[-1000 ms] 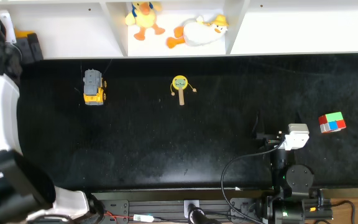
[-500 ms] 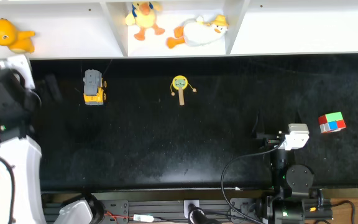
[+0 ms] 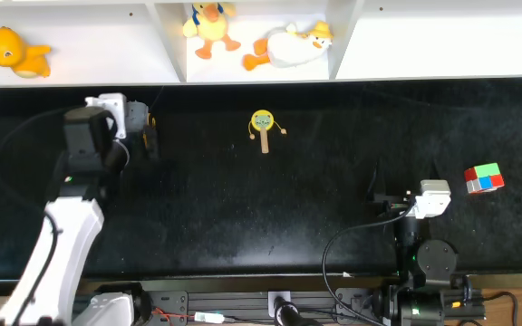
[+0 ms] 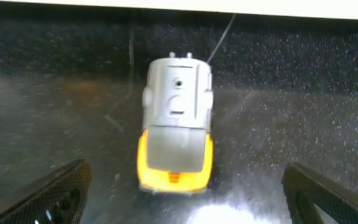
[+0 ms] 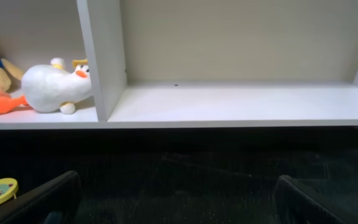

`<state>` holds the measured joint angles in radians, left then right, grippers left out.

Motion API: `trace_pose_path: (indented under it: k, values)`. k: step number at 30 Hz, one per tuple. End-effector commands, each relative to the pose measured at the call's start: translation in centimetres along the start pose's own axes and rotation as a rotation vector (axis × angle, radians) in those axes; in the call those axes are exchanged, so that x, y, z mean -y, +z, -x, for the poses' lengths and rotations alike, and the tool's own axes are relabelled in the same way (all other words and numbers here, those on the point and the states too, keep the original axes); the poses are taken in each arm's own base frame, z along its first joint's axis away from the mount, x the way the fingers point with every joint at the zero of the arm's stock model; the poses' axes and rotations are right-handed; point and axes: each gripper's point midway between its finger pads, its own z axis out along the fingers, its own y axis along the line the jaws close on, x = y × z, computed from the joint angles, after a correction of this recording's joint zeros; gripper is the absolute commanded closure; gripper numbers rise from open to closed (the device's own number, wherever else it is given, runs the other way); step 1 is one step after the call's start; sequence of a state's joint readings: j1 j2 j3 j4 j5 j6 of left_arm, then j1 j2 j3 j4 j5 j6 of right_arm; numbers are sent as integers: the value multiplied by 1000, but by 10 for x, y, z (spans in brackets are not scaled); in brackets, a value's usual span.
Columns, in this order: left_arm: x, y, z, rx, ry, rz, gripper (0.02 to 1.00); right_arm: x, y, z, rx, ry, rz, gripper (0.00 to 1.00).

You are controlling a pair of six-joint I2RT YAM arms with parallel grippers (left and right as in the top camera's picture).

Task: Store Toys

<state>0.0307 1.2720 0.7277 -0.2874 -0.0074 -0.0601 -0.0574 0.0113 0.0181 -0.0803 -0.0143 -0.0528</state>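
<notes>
— what does the toy truck (image 4: pixel 178 124) look like?
— grey over most of its top, yellow at the end nearer the left hand (image 4: pixel 182 175). it stands on its wheels on the black bench (image 3: pixel 243 208), close to the far edge and left of the middle, just in front of the white shelf (image 3: pixel 424 54).
— is the left hand grasping it?
— no, it's released. the fingers are spread wide, one on each side of the truck, and neither touches it.
— what does the top view add?
— there the left arm covers most of the truck, so just a strip of grey and yellow shows. it also shows a green-and-yellow rattle (image 3: pixel 262 127) near the middle of the far edge, a coloured cube (image 3: pixel 484 178) by the right edge, and a yellow duck (image 3: pixel 12 50) in the shelf's left compartment.
— and the right hand (image 5: pixel 176 186)?
— released too, fingers apart, about midway between the bench's near and far edges, right of the middle. its wrist view shows a white goose (image 5: pixel 58 87) lying in the middle compartment.
</notes>
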Motion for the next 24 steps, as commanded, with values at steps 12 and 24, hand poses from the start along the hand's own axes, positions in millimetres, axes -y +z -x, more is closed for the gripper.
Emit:
trace_pose_path:
  k: [12, 24]
  values:
    - [-9, 52, -25, -94, -12, 58, 329, 0, 0, -4, -3, 5, -3, 5]
    - [-9, 49, -21, -81, -13, 57, 592, 0, 0, -4, -3, 5, -3, 5]
